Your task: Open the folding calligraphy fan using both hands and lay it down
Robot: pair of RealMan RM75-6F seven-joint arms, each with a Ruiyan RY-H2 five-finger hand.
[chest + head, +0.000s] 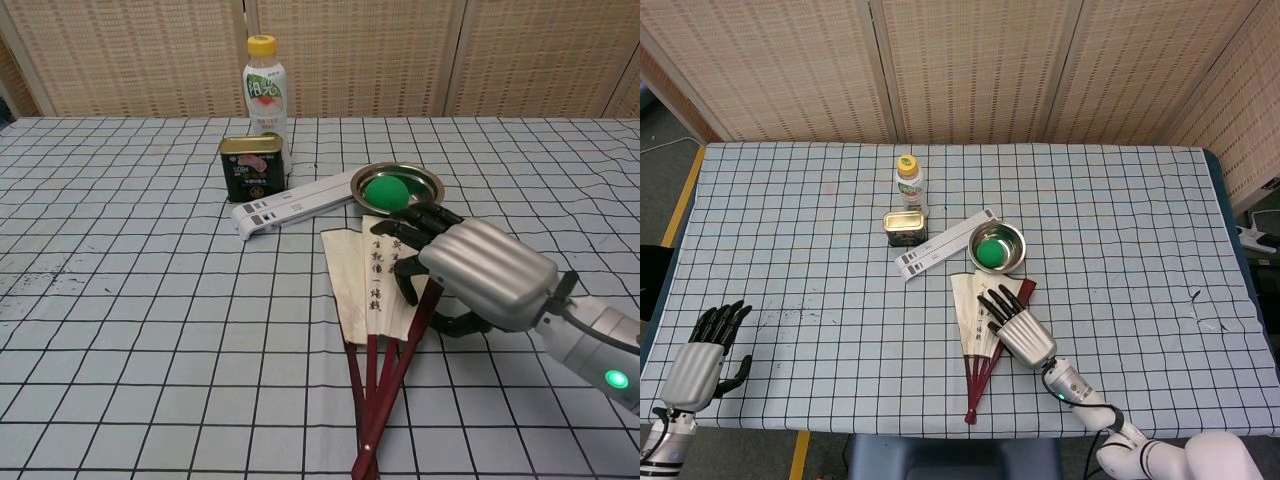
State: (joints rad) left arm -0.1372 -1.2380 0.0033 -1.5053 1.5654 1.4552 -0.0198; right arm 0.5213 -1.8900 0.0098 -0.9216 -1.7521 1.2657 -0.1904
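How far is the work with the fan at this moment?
So far: the fan lies on the table, only partly spread. In hand: the right hand is closing on its paper. Left: the left hand waits open at the table edge; the fan needs full opening.

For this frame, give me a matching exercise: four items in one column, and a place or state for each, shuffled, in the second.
Column 1
1. green ball
2. folding fan
3. left hand
4. drink bottle

Column 2
A. stands upright behind the green tin
B. lies in the metal bowl
C. open and off the fan, at the table's near left corner
D. partly spread on the cloth, under the right hand

Pairs: 1-B, 2-D, 3-C, 4-A
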